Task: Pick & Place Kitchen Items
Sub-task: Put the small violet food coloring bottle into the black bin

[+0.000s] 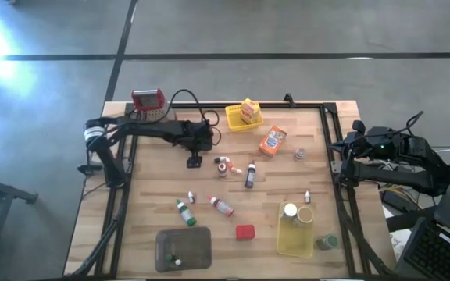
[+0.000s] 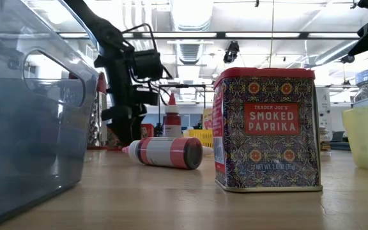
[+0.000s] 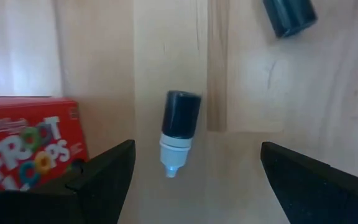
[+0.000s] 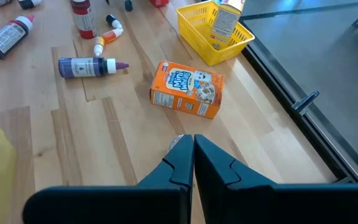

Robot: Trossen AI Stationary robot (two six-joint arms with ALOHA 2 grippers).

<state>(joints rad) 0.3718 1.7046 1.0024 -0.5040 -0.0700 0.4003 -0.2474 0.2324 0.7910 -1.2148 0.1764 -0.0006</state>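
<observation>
My left gripper hangs open, pointing down over the middle of the table. Between its fingers, untouched, a tiny dark bottle with a white tip lies on its side. A red Froot Loops box lies beside one finger. Nearby lie small bottles, a purple bottle, an orange box, a little jar, a green-capped bottle, a red bottle and a red paprika tin. My right gripper waits shut at the table's right edge.
A yellow basket with a box stands at the far side, beside the red-handled grater. A second yellow basket holding jars and a grey tray sit near the near edge. A black frame rail borders the right side.
</observation>
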